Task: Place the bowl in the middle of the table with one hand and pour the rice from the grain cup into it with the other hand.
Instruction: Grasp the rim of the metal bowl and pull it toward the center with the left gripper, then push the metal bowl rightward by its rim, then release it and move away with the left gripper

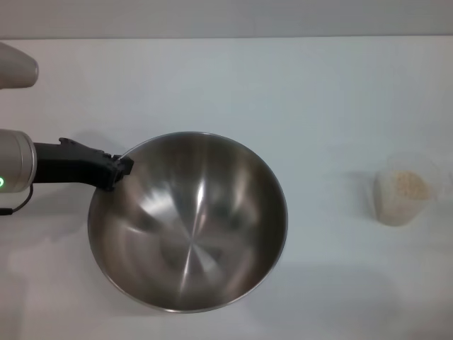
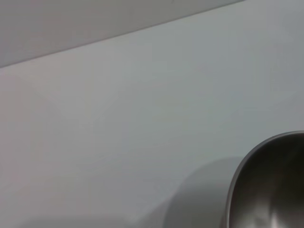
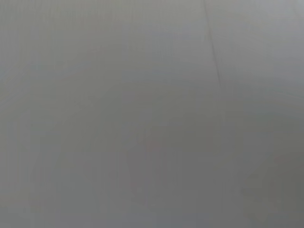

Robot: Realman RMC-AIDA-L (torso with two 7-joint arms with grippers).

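Head view: the bowl (image 1: 188, 221) sits on the table (image 1: 297, 92), roughly centre, a little toward my left side. My left gripper (image 1: 122, 170) reaches in from the left and meets the bowl's rim at its upper left edge. Fingers look pinched onto the rim, one tip over the lip; I read it as clamped on the bowl, though the contact itself is small in view

Left wrist view shows only a curved slice of the bowl's rim (image 2: 266, 180) and bare table; no fingers visible there

Right arm not in sight in the head view. Right wrist view gives flat grey surface only, so I cannot tell its finger state

The grain cup (image 1: 405, 193) stands upright well apart from the bowl, out on my right side, with the rice (image 1: 407, 185) filling the lower part

Handling judgement:
- bowl: rigid steel, polished and slick; thin rim is the only real hold, and a one-sided pinch may let it tip or swing
- cup: thin clear walls, light, likely to flex; hold mid-wall with gentle squeeze, keep upright until over the bowl
- rice: loose, will pour fast once tilted; the wide bowl forgives aim

Bowl just gripped, placement still to come; pour not yet begun
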